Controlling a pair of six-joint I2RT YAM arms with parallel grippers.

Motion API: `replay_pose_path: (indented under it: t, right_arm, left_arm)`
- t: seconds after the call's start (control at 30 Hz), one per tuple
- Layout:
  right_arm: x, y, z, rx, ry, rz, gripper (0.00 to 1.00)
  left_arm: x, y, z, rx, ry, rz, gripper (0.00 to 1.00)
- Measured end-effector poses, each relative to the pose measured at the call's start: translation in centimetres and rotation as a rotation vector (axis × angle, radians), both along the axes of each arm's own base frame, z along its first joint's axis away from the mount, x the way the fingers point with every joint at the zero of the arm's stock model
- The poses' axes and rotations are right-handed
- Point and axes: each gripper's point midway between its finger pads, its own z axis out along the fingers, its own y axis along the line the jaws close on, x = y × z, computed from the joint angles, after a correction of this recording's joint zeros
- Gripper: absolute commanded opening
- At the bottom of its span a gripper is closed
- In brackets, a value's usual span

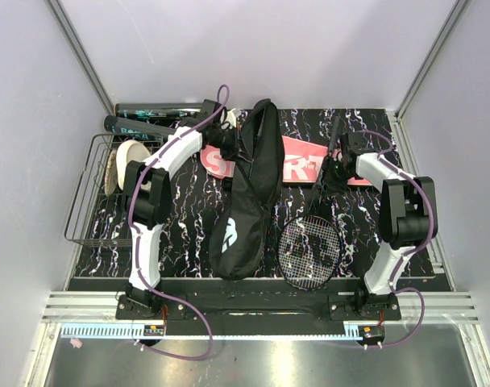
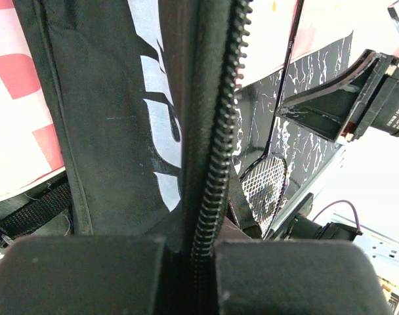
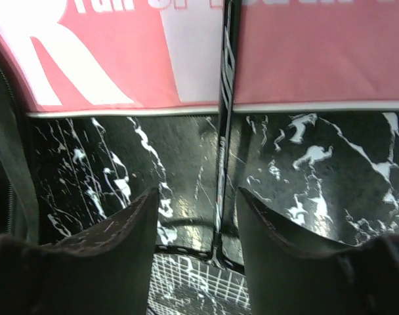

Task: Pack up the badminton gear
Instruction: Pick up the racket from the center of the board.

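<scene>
The black bag (image 1: 249,189) lies lengthwise in mid-table, across the pink "SPORT" case (image 1: 303,168). My left gripper (image 1: 226,139) is at the bag's far end, shut on its zipper edge (image 2: 216,151), which runs up from between the fingers (image 2: 88,275). A racket lies to the right of the bag, its strung head (image 1: 309,251) near the front and its thin shaft (image 3: 222,157) crossing the case (image 3: 304,52). My right gripper (image 3: 198,203) stands open low over that shaft. The shaft runs between the fingers with a gap on each side. A dark tube (image 1: 155,110) lies at the back left.
A black wire basket (image 1: 82,201) stands at the left edge with a cream round disc (image 1: 126,161) in it. Grey walls close in the back and both sides. The black marbled mat (image 1: 188,226) shows between the left arm and the bag.
</scene>
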Motion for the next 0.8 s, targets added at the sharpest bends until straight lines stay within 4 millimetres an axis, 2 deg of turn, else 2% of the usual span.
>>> replay_pose_path:
  t: [0.1, 0.17, 0.23, 0.27, 0.33, 0.37, 0.53, 0.6, 0.67, 0.73, 0.8]
  right_arm:
    - [0.9, 0.7, -0.7, 0.04, -0.014, 0.003, 0.49]
    - [1.3, 0.9, -1.2, 0.052, -0.019, 0.005, 0.36]
    - [1.6, 1.1, -1.6, 0.061, -0.022, 0.007, 0.3]
    - [1.6, 1.2, -1.7, 0.066, -0.021, 0.007, 0.24]
    - [1.8, 1.2, -1.8, 0.069, -0.028, 0.006, 0.03]
    - [1.9, 1.2, -1.7, 0.07, -0.033, 0.006, 0.0]
    - [2.4, 1.1, -1.2, 0.065, -0.056, -0.015, 0.0]
    - [2.4, 0.7, -0.2, 0.046, -0.069, -0.032, 0.0]
    - [2.6, 0.1, 1.6, 0.018, -0.095, -0.055, 0.0]
    - [3.4, -0.6, 4.8, -0.015, -0.14, -0.084, 0.0]
    - [4.9, -1.2, 8.9, -0.04, -0.208, -0.106, 0.0]
  left_arm:
    - [0.0, 0.0, 0.0, 0.0, 0.0, 0.0, 0.0]
    - [0.0, 0.0, 0.0, 0.001, 0.001, 0.0, 0.0]
    - [-0.1, -0.1, -0.2, 0.001, 0.0, -0.003, 0.0]
    - [-0.1, -0.2, -0.2, 0.002, 0.0, -0.004, 0.0]
    - [-0.3, -0.3, -0.4, 0.005, 0.001, -0.006, 0.0]
    - [-0.3, -0.3, -0.4, 0.008, 0.001, -0.006, 0.0]
    - [-0.4, -0.4, -0.5, 0.029, -0.018, -0.009, 0.0]
    - [-0.4, -0.4, -0.4, 0.044, -0.032, -0.011, 0.0]
    - [-0.5, -0.4, -0.2, 0.057, -0.049, -0.015, 0.0]
    - [-0.5, -0.4, 0.0, 0.073, -0.071, -0.019, 0.0]
    - [-0.5, -0.5, 0.2, 0.093, -0.097, -0.023, 0.0]
